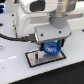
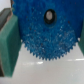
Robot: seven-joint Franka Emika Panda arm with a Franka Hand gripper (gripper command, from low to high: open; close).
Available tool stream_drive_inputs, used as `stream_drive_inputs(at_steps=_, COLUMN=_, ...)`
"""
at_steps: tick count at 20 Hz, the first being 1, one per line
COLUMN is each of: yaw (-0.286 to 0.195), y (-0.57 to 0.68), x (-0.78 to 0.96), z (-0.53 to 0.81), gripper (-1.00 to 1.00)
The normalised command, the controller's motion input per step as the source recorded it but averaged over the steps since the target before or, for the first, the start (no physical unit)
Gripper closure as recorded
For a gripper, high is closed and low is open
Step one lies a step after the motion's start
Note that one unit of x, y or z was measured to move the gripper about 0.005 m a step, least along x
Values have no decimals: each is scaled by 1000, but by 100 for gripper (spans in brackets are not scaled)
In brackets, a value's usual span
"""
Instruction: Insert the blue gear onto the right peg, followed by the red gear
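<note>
In the wrist view, the flat round bright-blue plastic gear (image 2: 47, 31) with its toothed rim is filling most of the frame, sitting between two green-padded fingers (image 2: 9, 42) of the gripper, one pad pressing against the rim on each side. The jaws are clenching on the blue gear, and its dark centre hole is showing just above the middle of the disc. The gear's upper part is running out of the frame, and the second pad is barely peeking in at the edge.

In the exterior view, the white robot arm's gripper (image 1: 52, 46) is holding the blue gear (image 1: 52, 49) low over the pale rectangular plate with a dark rim (image 1: 36, 58), which is lying on the white table (image 1: 15, 70). The gear is hanging over the plate's half toward the exterior view's right. The picture is blurring too much to make out any peg, and the arm is hiding the far part of the table.
</note>
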Motion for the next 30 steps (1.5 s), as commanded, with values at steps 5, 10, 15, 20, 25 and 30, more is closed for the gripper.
stream_drive_inputs(at_steps=5, yaw=0, y=-2, x=140, z=-142, gripper=100)
stream_drive_inputs(at_steps=10, yaw=0, y=17, x=115, z=-154, gripper=100)
stream_drive_inputs(at_steps=15, yaw=0, y=10, x=69, z=-104, gripper=100)
stream_drive_inputs(at_steps=20, yaw=0, y=123, x=1, z=370, gripper=-100)
stream_drive_inputs(at_steps=25, yaw=0, y=169, x=-6, z=552, gripper=-100)
stream_drive_inputs(at_steps=30, yaw=0, y=119, x=-32, z=317, gripper=-100)
